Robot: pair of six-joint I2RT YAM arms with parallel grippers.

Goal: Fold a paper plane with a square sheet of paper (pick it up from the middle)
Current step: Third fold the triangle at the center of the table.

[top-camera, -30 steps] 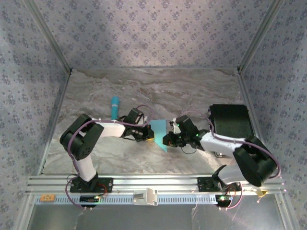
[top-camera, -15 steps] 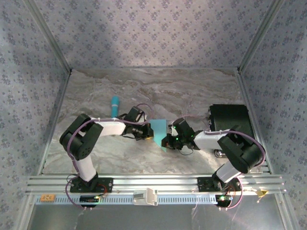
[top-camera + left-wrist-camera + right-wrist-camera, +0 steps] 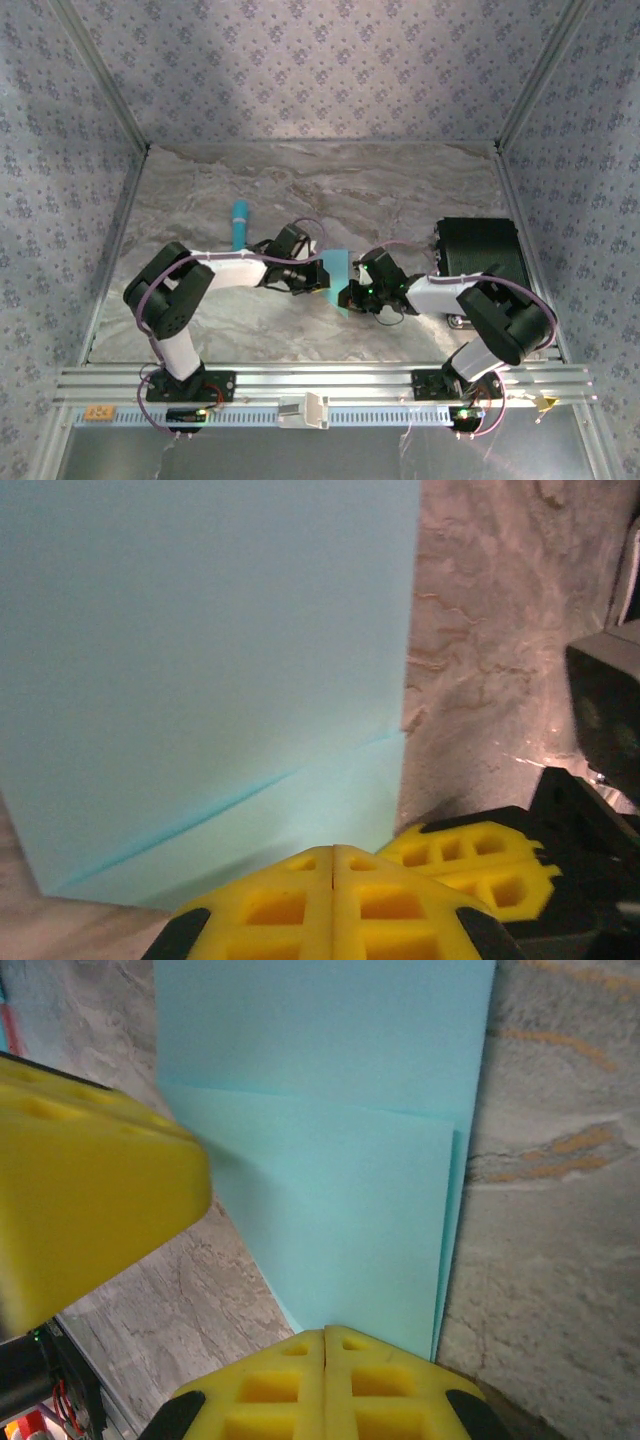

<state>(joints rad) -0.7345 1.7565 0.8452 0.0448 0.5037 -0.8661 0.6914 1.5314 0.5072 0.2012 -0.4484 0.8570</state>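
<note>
The square sheet of paper (image 3: 338, 270) is light cyan and lies on the marble table between my two grippers. One flap is folded over it, with a crease running across (image 3: 230, 795) and a doubled layer (image 3: 340, 1220). My left gripper (image 3: 322, 276) is shut, its yellow tips (image 3: 333, 850) resting at the sheet's left edge. My right gripper (image 3: 347, 296) is also shut, its tips (image 3: 325, 1332) at the sheet's near corner. No paper shows between either pair of jaws. The paper plane is out of view.
A slim turquoise stick (image 3: 240, 222) lies behind the left arm. A black box (image 3: 482, 255) sits at the right, close to the right arm. Patterned walls enclose the table, and an aluminium rail (image 3: 320, 385) runs along the near edge.
My left gripper has slid a little to the right, onto the sheet. The right arm's elbow has drawn in toward the middle while its gripper stayed at the near corner.
</note>
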